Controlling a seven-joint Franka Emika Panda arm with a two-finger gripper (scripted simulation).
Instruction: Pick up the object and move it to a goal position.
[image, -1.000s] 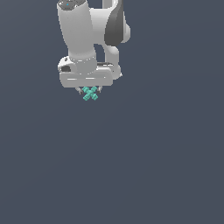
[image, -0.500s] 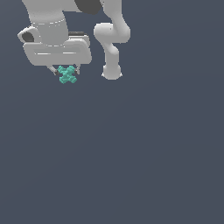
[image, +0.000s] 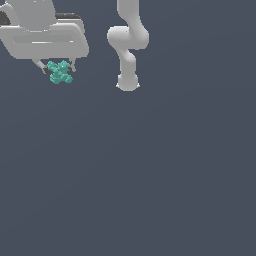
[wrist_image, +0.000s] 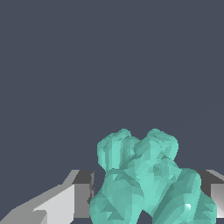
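Note:
The object (image: 60, 72) is a small teal-green lumpy cross with knobbly ends, held in the air at the exterior view's upper left. My white gripper (image: 56, 67) hangs over it and is shut on it, one thin finger on each side. Up close in the wrist view, the object (wrist_image: 144, 179) fills the space between the two grey fingertips (wrist_image: 83, 192), and it hides most of the other fingertip. No goal marker shows in either view.
The arm's white base and lower links (image: 128, 55) stand at the exterior view's top centre, to the right of the gripper. All around is plain dark grey floor (image: 150, 175).
The gripper has carried the object toward the exterior view's left and now looks larger in the frame. The arm's base has come into sight behind it.

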